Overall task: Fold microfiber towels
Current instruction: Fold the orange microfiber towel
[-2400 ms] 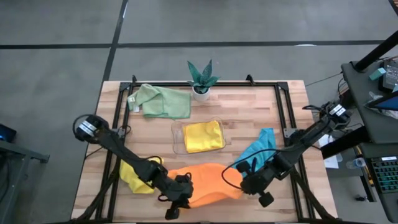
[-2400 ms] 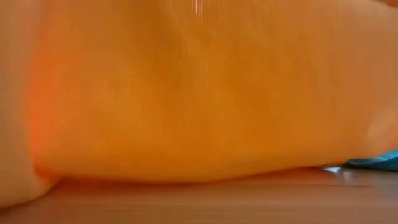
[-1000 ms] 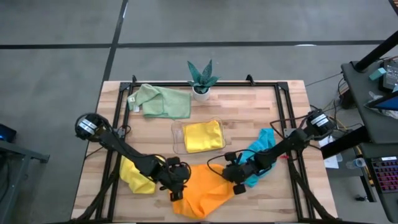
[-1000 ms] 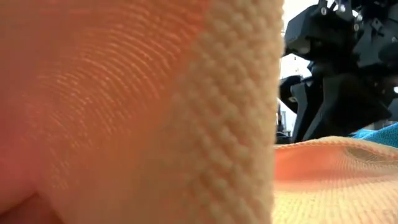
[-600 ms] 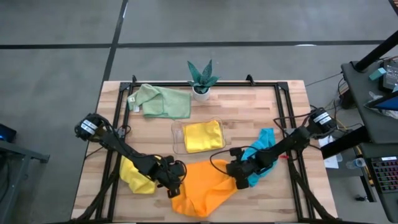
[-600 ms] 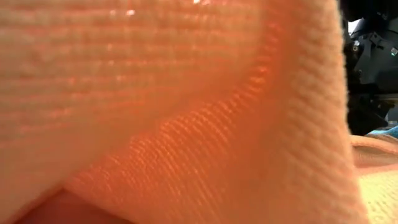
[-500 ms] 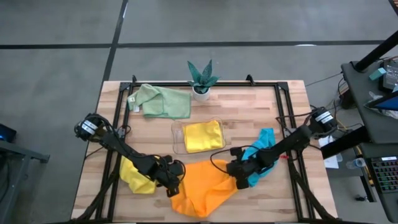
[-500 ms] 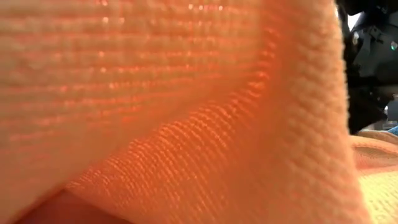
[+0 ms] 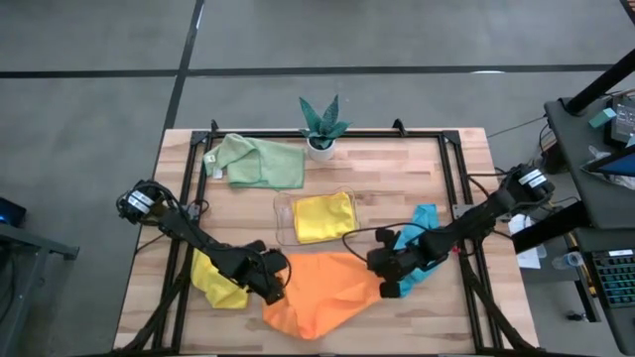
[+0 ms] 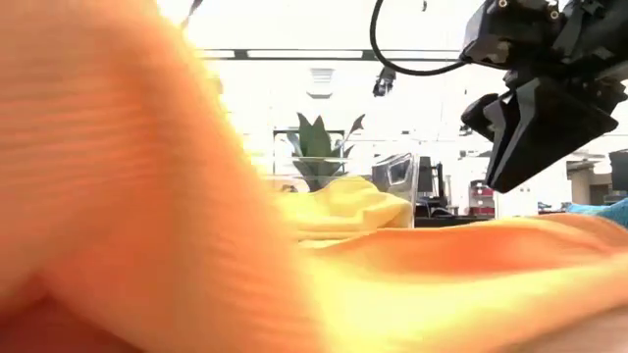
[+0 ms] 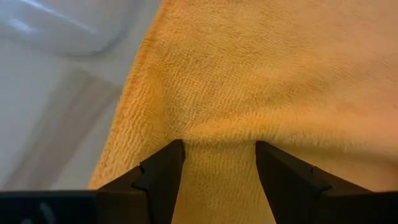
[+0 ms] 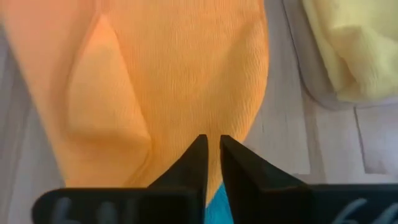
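Spreading across the lower centre of the high view, the soft orange square microfiber towel (image 9: 322,293) is now lying flatter and wider on the pale wooden slatted table (image 9: 456,218) than a moment ago, when it was bunched into a narrower, drooping shape; its near part is still rumpled and one flap is doubled over, so by my judgement the fold is only being prepared. Flanking it, the left gripper (image 9: 276,281) is sitting at the cloth's left edge with its fingers parted, pressing on the fabric rather than pinching it, while the right gripper (image 9: 387,281), having drawn a little toward the far side, is resting at the right edge with its fingers nearly together over the towel's rim; whether any cloth is caught between them is not showing. Partly hiding under the left arm, a crumpled yellow cloth (image 9: 215,279) is crowding the lower left, and a teal-blue cloth (image 9: 422,226) is lying beneath the right arm, touching the orange one. Above the work, a second yellow towel (image 9: 324,216) is filling the clear plastic tray (image 9: 282,223), a pale green cloth (image 9: 260,163) is waiting in the upper left, and a small green potted plant (image 9: 321,127) is standing at the far edge.
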You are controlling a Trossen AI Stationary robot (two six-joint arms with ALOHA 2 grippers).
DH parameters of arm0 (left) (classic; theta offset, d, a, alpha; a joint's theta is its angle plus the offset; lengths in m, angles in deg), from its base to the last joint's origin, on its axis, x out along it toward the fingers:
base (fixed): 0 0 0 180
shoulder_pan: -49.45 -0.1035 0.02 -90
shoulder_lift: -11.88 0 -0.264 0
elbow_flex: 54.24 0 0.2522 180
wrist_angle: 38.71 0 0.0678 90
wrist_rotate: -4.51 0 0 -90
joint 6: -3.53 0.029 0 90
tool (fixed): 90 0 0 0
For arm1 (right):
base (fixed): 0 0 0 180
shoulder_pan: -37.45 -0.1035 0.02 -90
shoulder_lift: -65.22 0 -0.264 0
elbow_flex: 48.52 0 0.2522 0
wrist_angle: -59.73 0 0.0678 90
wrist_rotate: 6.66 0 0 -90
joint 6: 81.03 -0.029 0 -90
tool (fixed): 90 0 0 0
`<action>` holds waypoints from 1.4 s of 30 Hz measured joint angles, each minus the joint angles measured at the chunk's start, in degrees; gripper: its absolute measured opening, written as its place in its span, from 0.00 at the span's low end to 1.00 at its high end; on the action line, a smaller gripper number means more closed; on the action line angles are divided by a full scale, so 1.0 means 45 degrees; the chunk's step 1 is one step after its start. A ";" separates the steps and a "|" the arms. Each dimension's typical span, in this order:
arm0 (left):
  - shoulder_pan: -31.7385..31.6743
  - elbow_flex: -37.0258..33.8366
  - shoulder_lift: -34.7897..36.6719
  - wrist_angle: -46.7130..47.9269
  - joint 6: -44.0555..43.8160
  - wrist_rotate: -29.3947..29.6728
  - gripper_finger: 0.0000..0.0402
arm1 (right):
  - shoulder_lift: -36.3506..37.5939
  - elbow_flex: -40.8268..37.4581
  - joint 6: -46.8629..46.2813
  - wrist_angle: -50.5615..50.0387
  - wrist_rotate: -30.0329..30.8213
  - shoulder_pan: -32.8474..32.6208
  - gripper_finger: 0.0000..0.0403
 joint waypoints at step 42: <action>-0.0317 0.1328 -0.2069 -0.2836 0.2029 0.3359 0.48 | -0.0982 0.0122 -0.0199 0.1354 0.2999 -0.0083 0.02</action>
